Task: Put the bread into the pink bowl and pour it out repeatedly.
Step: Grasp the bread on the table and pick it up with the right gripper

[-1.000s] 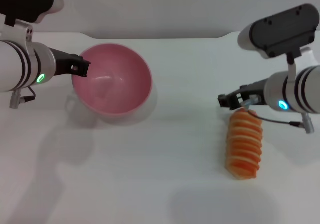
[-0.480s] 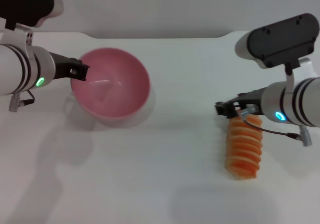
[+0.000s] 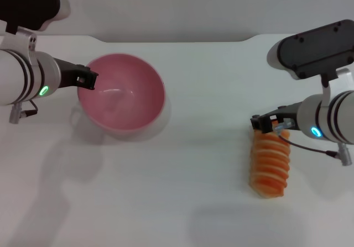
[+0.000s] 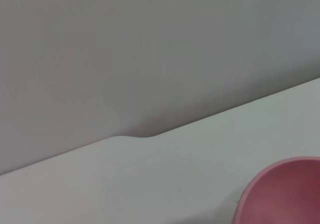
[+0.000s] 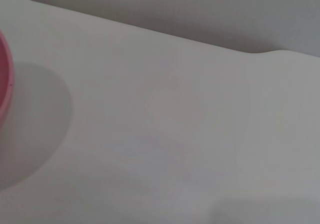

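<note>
Bread (image 3: 270,166) is lying on the table (image 3: 182,192), well apart from the bowl (image 3: 123,99). Right gripper (image 3: 264,123) is hovering at its far end (jaw gap unclear); it should straddle the loaf crosswise. Left gripper (image 3: 88,79) is gripping the bowl's rim.

bread (image 3: 269,165) far end hidden by right gripper (image 3: 264,124) | grip perhaps unclear

Bright, even overhead light throws soft grey shadows on the white table (image 3: 182,175); both wrist views look hazy.
</note>
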Available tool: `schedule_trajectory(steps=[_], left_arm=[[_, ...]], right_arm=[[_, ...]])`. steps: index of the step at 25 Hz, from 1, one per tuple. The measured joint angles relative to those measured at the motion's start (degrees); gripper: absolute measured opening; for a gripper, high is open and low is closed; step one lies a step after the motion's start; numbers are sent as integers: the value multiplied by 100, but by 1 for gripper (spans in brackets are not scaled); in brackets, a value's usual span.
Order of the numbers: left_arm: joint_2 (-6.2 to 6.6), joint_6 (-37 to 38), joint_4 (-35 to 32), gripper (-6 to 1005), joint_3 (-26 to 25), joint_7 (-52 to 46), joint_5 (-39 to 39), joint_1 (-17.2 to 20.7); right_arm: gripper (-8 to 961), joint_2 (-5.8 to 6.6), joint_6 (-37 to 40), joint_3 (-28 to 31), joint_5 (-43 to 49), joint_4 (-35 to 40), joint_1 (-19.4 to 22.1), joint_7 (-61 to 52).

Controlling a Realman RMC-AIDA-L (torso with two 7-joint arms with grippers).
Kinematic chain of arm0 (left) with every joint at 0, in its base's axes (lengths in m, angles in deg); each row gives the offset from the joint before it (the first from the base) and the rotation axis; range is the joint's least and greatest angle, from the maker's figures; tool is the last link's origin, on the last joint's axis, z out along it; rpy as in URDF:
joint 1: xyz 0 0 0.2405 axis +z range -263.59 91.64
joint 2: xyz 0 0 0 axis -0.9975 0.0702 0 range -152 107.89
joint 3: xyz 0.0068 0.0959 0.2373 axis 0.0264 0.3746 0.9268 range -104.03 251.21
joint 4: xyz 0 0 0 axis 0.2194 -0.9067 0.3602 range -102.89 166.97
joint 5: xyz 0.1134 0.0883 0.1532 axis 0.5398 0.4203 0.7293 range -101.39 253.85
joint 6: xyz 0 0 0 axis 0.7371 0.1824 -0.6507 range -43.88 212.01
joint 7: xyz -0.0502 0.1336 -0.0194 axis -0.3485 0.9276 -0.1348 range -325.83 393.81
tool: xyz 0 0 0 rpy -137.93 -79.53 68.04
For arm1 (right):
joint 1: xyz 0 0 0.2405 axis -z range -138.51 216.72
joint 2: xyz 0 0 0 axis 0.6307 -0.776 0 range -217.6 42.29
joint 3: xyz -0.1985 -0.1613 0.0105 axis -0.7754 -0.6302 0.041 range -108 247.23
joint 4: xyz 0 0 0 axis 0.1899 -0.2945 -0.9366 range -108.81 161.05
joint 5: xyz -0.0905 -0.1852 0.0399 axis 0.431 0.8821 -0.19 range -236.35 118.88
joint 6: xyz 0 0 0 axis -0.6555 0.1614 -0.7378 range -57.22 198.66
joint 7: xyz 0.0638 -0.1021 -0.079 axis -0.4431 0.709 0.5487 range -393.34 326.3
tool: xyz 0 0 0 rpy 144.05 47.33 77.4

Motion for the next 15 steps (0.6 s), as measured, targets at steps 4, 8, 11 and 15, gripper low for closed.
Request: schedule_trajectory(steps=[4, 8, 11, 15], left_arm=[[0, -1, 11, 37, -20, 29, 19, -17], [0, 16, 27, 37, -40, 85, -5, -24], [0, 22, 33, 37, -41, 87, -7, -25], [0, 26, 33, 37, -41, 87, -8, -22]], right_arm=[[498, -3, 17, -143, -19, -5, 3, -140], [497, -3, 78, -278, -31, -56, 19, -300], [496, 0, 141, -320, 14, -90, 78, -471], [495, 7, 141, -286, 53, -107, 107, -554]])
